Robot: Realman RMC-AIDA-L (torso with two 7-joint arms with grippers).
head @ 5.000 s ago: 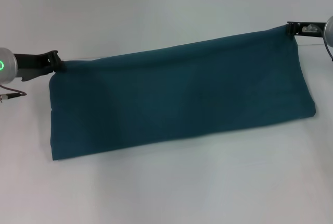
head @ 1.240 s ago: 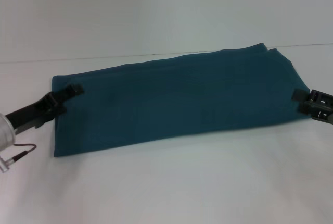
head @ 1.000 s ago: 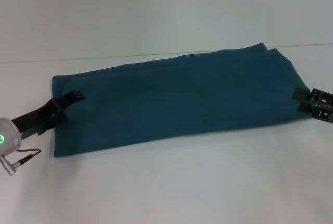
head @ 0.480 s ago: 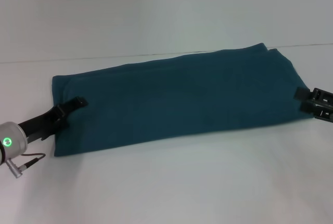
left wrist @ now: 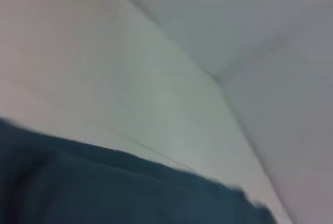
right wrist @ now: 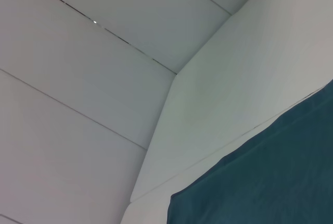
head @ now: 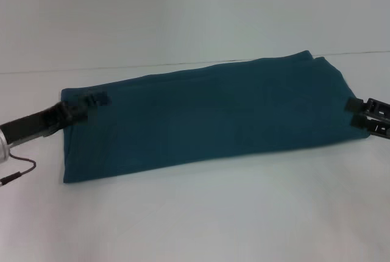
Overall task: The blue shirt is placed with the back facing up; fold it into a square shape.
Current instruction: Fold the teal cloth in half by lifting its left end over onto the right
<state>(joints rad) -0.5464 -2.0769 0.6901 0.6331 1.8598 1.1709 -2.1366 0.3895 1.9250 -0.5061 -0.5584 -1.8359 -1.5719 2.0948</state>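
The blue shirt (head: 213,116) lies flat on the white table (head: 213,213), folded into a long band that runs from left to right. My left gripper (head: 90,105) is over the shirt's left end, near its far corner, with its fingers apart and nothing held. My right gripper (head: 364,116) is at the shirt's right end, open, with both fingers above the cloth. The left wrist view shows part of the shirt (left wrist: 104,193), and so does the right wrist view (right wrist: 270,177). Neither wrist view shows fingers.
A pale wall (head: 183,12) rises behind the table's far edge. A thin cable (head: 15,173) hangs from the left arm above the table at the left. Bare white tabletop lies in front of the shirt.
Five seconds ago both grippers held the shirt's top edge up; it now lies flat. In the last half second the left gripper has moved toward the far left corner. The right gripper has barely moved.
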